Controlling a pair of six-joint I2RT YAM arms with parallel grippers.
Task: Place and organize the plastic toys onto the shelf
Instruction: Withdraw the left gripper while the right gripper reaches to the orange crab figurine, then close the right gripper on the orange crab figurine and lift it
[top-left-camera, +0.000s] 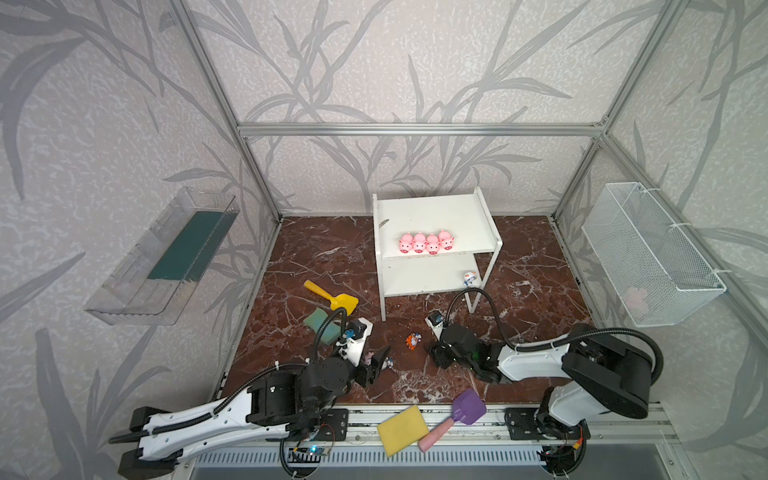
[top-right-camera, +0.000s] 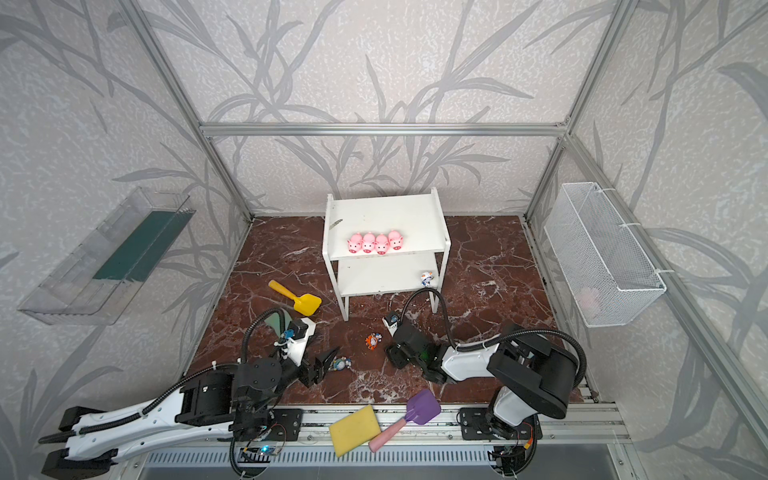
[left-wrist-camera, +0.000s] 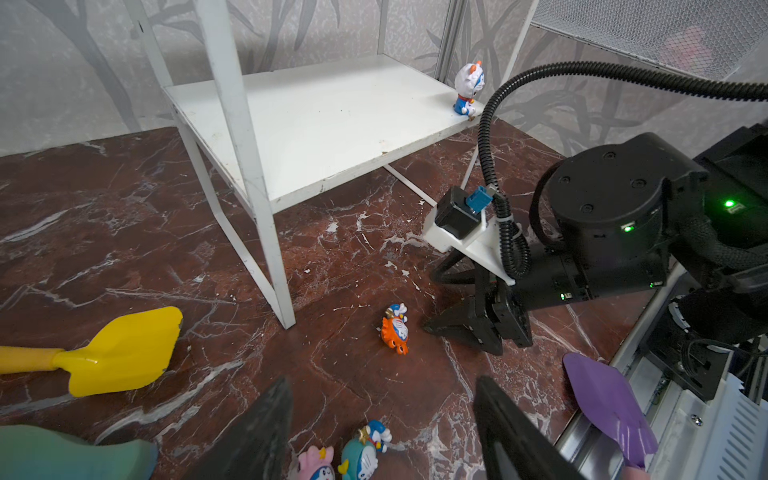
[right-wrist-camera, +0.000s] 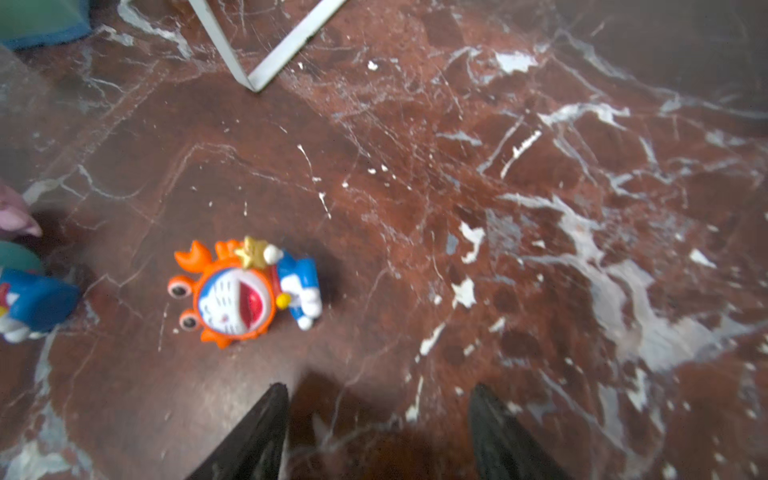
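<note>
The white shelf (top-left-camera: 432, 212) stands at the back of the marble floor. A row of several pink pigs (top-left-camera: 426, 242) sits on its upper board, and a white-blue figurine (top-left-camera: 470, 278) stands at the right end of the lower board. An orange figurine (top-left-camera: 412, 340) lies on the floor between the arms. My left gripper (left-wrist-camera: 382, 380) is open and well above a pink figurine (left-wrist-camera: 316, 463) and a teal figurine (left-wrist-camera: 361, 453), which lie side by side. My right gripper (right-wrist-camera: 379, 388) is open and empty, just right of the orange figurine (right-wrist-camera: 241, 291).
A yellow shovel (top-left-camera: 332, 297) and a green sponge (top-left-camera: 322, 326) lie left of the shelf. A yellow sponge (top-left-camera: 402, 430) and a purple shovel (top-left-camera: 461, 413) rest on the front rail. A wire basket (top-left-camera: 652, 253) hangs on the right wall, a clear tray (top-left-camera: 166, 257) on the left.
</note>
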